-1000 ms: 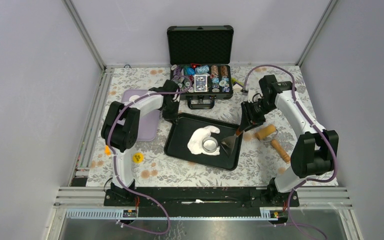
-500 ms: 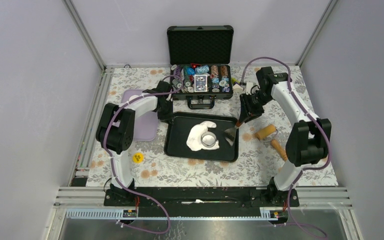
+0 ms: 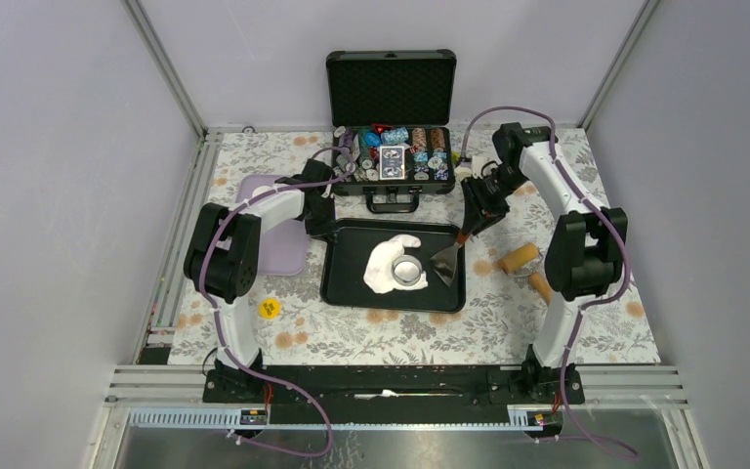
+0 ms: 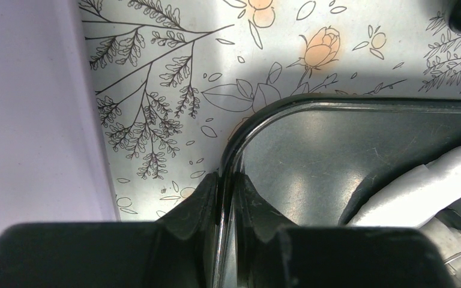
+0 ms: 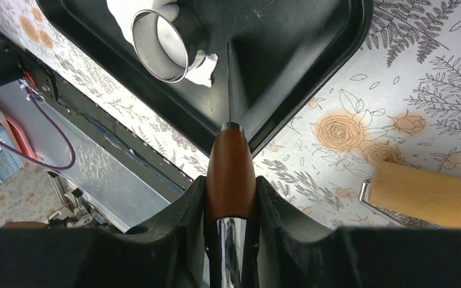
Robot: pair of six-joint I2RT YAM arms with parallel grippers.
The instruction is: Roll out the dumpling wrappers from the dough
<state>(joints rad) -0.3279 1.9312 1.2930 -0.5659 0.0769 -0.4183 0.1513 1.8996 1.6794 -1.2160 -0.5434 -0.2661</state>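
The left arm folds at a high elbow near the counter's left edge, its forearm running in to the black tray (image 3: 344,285). The left gripper (image 4: 223,180) is clenched on the tray's far-left rim. The right arm rises by the right edge, bends near the far edge and angles its wrist down toward the centre. The right gripper (image 5: 231,193) grasps the scraper (image 5: 231,159) by its brown handle, with the blade in the tray. The dough (image 3: 381,266) lies mid-tray at the counter's centre, with a steel ring (image 3: 408,273) on it.
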